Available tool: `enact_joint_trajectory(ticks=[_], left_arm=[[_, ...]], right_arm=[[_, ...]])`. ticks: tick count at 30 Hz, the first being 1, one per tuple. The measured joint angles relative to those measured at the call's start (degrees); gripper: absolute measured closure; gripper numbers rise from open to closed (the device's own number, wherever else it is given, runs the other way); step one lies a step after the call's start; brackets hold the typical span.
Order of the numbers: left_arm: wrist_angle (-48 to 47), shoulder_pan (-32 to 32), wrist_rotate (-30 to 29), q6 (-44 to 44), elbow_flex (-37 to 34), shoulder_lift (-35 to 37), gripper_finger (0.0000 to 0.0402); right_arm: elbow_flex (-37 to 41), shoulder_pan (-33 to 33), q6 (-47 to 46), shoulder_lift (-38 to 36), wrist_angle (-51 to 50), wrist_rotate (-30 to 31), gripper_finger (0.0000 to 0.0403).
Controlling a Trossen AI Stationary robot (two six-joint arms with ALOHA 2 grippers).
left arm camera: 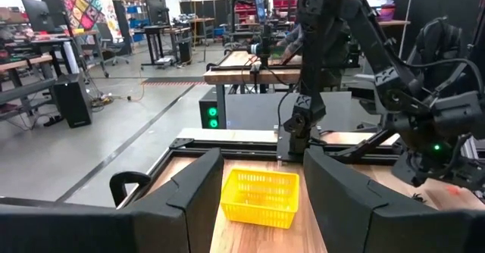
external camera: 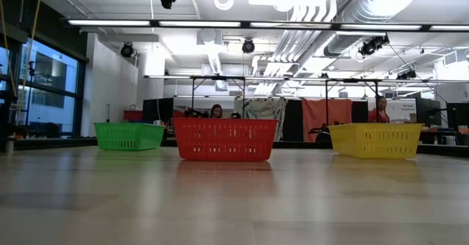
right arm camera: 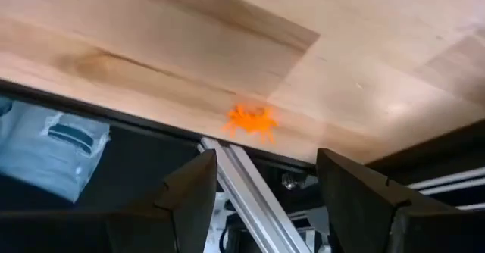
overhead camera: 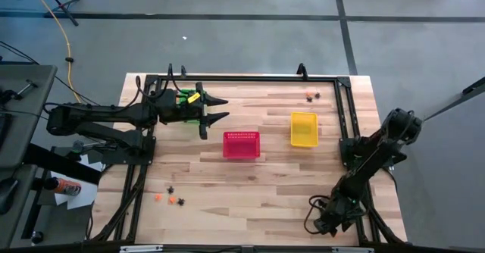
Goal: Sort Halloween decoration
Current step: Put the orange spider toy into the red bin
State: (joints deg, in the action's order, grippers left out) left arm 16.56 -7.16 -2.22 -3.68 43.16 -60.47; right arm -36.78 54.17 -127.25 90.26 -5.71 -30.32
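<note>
Viewing from above, I note the left pincer (overhead camera: 221,109) open, empty, over the green basket (overhead camera: 186,100); right pincer (right arm camera: 261,185) open, empty, by 1 orange trinket (right arm camera: 250,121).

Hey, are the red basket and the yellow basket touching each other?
Apart. The high view shows bare wood between the red basket and the yellow basket.

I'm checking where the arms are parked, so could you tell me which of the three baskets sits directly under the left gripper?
The green basket: the left gripper hangs open above it at the table's far left, while the red basket and yellow basket stand uncovered.
</note>
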Motion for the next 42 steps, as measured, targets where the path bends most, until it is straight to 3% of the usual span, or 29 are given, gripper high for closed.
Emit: enact_joint_trajectory(ticks=[13, 17, 23, 25, 36, 42], left_arm=[[0.00, 0.02, 0.00, 0.42, 0.00, 0.00, 0.0229], [-0.04, 0.01, -0.02, 0.42, 0.00, 0.00, 0.0229], [-0.06, 0.02, -0.02, 0.42, 0.00, 0.00, 0.0229], [-0.07, 0.01, -0.01, 0.42, 0.00, 0.00, 0.0229], [-0.05, 0.01, -1.79, 0.42, 0.00, 0.02, 0.0229], [0.36, 0.00, -1.95, 0.44, 0.02, 1.55, 0.0229]], right_arm=[[-1.50, -0.02, 0.19, 5.69, 0.58, -0.49, 0.0193], [-1.52, -0.02, 0.22, 6.26, 0.52, -1.26, 0.0245], [-1.55, 0.00, 1.70, 6.31, 0.30, -0.75, 0.0369], [-1.57, 0.00, 2.25, 6.31, 0.31, -0.60, 0.0393], [-1.41, 0.04, 6.66, 4.79, -0.31, 0.77, 0.0402], [-1.37, -0.02, 12.15, -0.58, -0.56, 5.06, 0.0402]])
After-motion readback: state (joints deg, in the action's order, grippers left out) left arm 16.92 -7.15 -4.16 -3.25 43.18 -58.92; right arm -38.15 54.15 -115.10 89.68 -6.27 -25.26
